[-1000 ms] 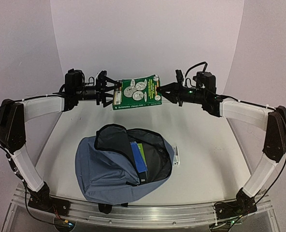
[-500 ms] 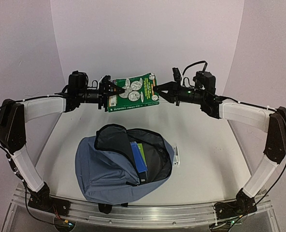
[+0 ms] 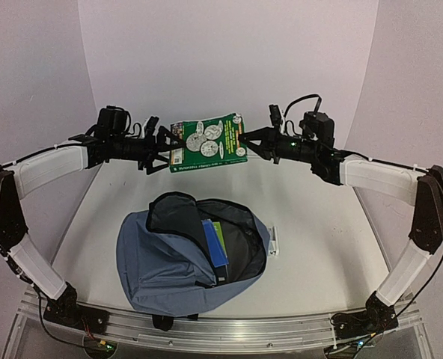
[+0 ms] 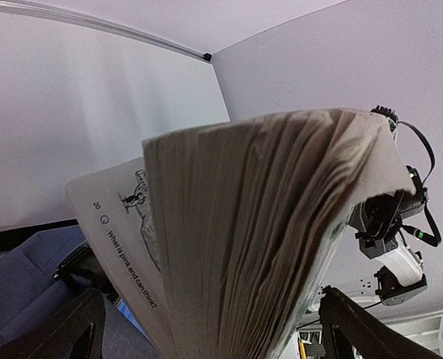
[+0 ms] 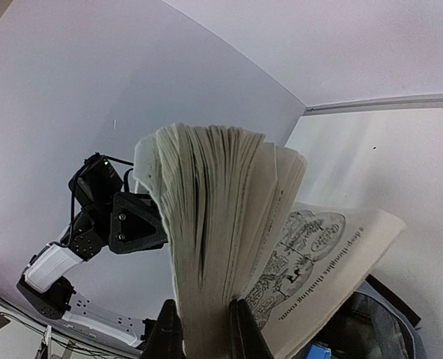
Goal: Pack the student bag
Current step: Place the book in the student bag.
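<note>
The student bag (image 3: 169, 265), slate-blue, lies unzipped on the table in front of the arms, with a blue notebook (image 3: 215, 247) sticking up inside it. High above the bag's far side hangs a green book (image 3: 209, 142). My right gripper (image 3: 242, 139) is shut on its right edge, and its fingers (image 5: 169, 335) clamp the page block (image 5: 206, 247). My left gripper (image 3: 159, 143) stands open at the book's left edge. The fanned pages (image 4: 266, 239) lie between its wide fingers (image 4: 75, 329) without being clamped. A corner of the bag (image 4: 19, 262) shows below.
A small white object (image 3: 275, 241) lies on the table just right of the bag. A curved white backdrop encloses the table at the back and sides. The aluminium rail (image 3: 229, 329) with both arm bases runs along the near edge.
The book has shifted a little to the left in the right gripper. The left arm has swung outward and its open gripper has drawn back slightly from the book's edge.
</note>
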